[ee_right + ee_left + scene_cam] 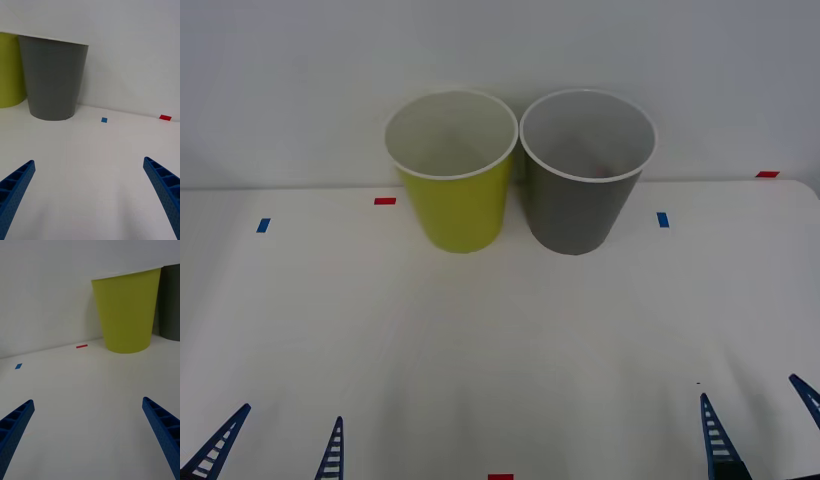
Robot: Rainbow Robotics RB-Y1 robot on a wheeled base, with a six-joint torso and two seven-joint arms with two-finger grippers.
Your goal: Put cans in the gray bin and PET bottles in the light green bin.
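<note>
The light green bin (458,205) and the gray bin (580,205) stand side by side at the back of the white table, both upright with white rims. A small red patch (601,170) shows low inside the gray bin; I cannot tell whether it is a can. PET bottles are out of view. My left gripper (286,420) hangs open at the front left, well short of the green bin (127,311). My right gripper (750,392) hangs open at the front right, with the gray bin (54,80) off to its left. Nothing is between either pair of fingers.
Small red tape marks (385,201) and blue tape marks (663,219) lie on the table (500,350) around the bins. A pale wall rises right behind the bins. The table's right edge curves away at the back.
</note>
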